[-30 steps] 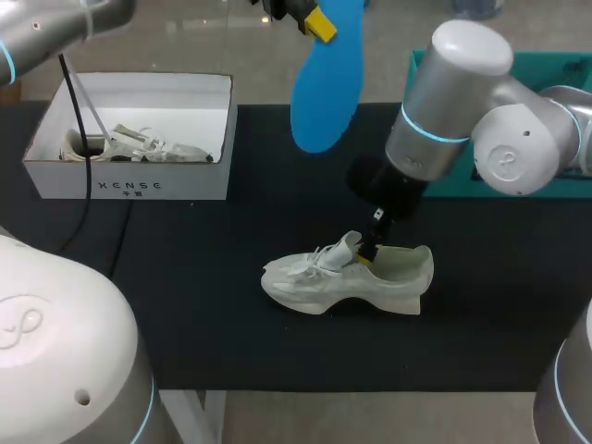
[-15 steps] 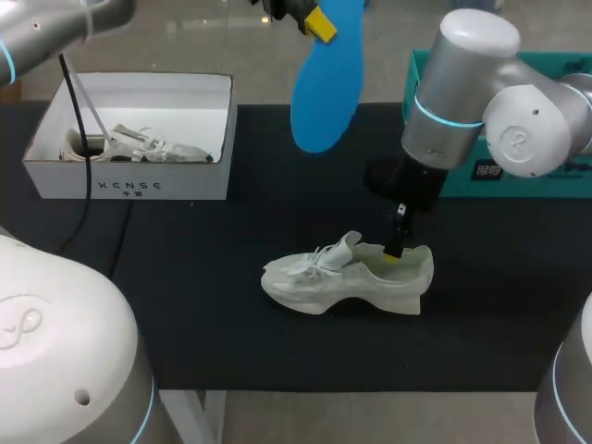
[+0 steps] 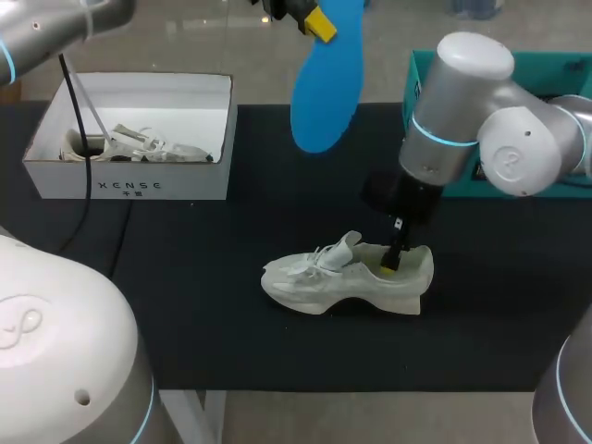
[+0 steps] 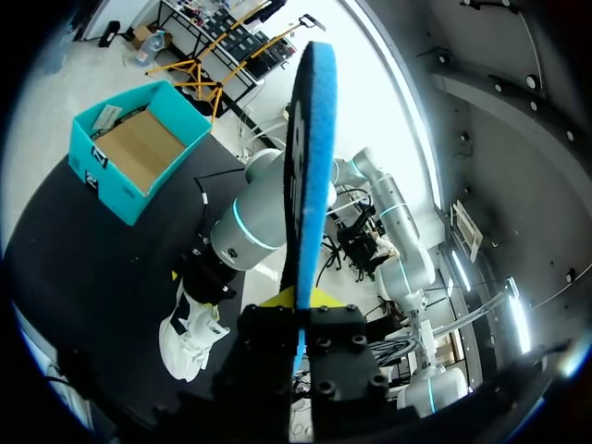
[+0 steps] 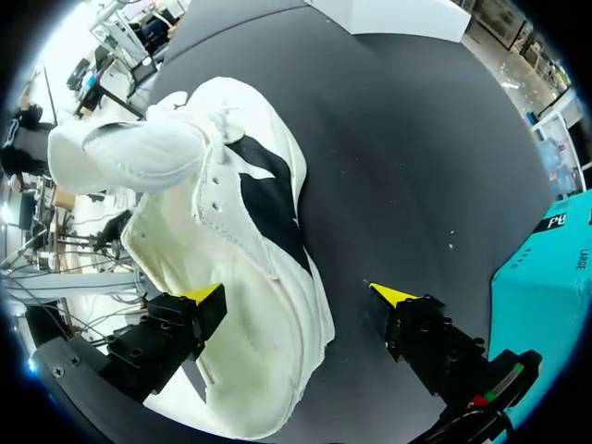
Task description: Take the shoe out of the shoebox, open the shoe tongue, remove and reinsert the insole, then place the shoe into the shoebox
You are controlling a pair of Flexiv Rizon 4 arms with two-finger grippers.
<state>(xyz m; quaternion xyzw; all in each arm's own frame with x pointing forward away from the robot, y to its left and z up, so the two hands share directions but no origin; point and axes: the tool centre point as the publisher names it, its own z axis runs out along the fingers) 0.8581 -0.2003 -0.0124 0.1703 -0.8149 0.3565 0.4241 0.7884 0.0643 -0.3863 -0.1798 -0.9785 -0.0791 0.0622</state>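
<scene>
The open white cardboard shoebox (image 3: 129,180) sits at the left of the black bench (image 3: 185,314). The left tool (image 3: 313,18) is clamped on one end of the blue foam insole (image 3: 326,92), which hangs lengthwise in the air, rounded end down. Nearer, the white sneaker (image 3: 342,277) stands on its sole, long axis across the bench, toe toward the robot's left, tongue raised. The right tool (image 3: 392,265) is spread wide astride the shoe's side wall, one finger inside the collar, gripping nothing.
</scene>
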